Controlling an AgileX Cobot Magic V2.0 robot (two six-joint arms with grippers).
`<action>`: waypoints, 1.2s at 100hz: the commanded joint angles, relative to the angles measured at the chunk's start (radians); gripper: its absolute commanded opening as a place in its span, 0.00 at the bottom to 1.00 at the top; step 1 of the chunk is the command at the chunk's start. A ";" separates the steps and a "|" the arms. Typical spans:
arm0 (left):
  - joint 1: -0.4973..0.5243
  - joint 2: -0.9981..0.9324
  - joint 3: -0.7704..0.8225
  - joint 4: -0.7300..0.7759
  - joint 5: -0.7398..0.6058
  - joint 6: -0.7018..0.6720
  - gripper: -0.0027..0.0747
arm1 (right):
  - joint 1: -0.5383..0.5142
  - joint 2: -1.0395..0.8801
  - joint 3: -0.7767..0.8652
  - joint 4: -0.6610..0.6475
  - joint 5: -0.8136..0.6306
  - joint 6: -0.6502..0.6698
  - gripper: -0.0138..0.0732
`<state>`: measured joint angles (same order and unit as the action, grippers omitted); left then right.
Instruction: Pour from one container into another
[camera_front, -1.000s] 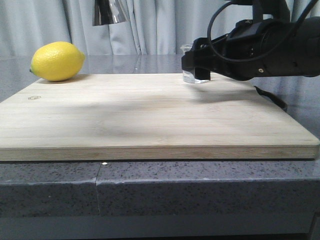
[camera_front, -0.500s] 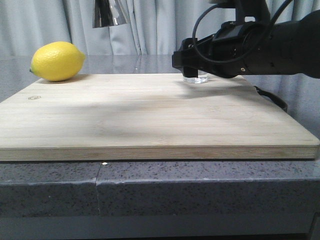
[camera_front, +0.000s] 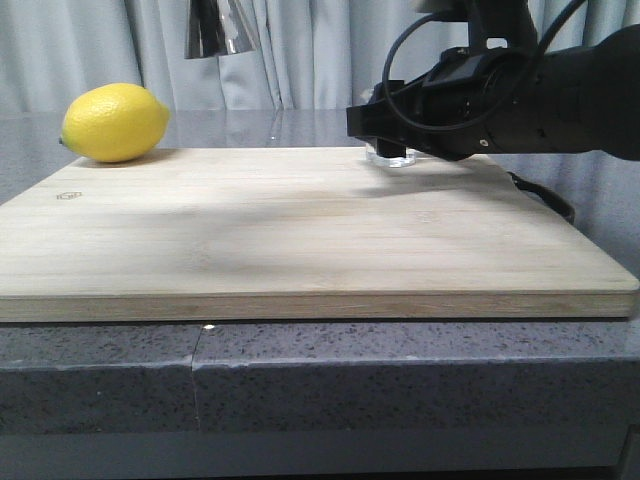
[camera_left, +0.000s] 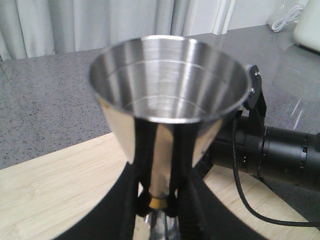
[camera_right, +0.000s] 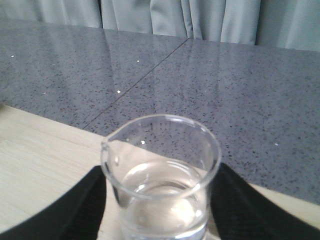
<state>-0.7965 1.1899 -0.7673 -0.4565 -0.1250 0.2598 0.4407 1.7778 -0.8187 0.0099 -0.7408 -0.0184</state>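
Note:
The small clear glass beaker (camera_right: 162, 175) stands upright on the far right part of the wooden board (camera_front: 300, 230) and holds clear liquid. Its pouring lip shows in the right wrist view. My right gripper (camera_right: 161, 200) has its black fingers against both sides of the glass. In the front view only the beaker's base (camera_front: 390, 157) shows below that gripper (camera_front: 385, 125). The steel jigger (camera_left: 170, 85) hangs high over the board, wide cup upward, and my left gripper (camera_left: 156, 200) is shut on its gold-banded waist. Only the jigger's lower cup (camera_front: 220, 25) reaches into the front view.
A yellow lemon (camera_front: 114, 122) lies on the board's far left corner. The board rests on a grey speckled counter (camera_front: 400, 380) with a curtain behind. My right arm (camera_left: 280, 155) and its cable stretch over the board's right side.
My right gripper slid left along the board's far edge and settled around the beaker. The beaker stays on the board. The jigger and lemon have not moved.

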 joint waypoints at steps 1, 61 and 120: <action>-0.006 -0.028 -0.035 0.002 -0.070 -0.002 0.01 | -0.001 -0.042 -0.029 -0.010 -0.082 -0.008 0.54; -0.006 -0.028 -0.033 0.002 -0.067 -0.002 0.01 | -0.001 -0.075 -0.023 -0.059 -0.102 -0.008 0.37; -0.006 0.016 -0.033 0.002 -0.020 -0.002 0.01 | 0.037 -0.455 -0.023 -0.252 0.096 -0.008 0.37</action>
<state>-0.7965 1.2118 -0.7673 -0.4565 -0.0927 0.2598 0.4661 1.3971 -0.8169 -0.2086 -0.5948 -0.0184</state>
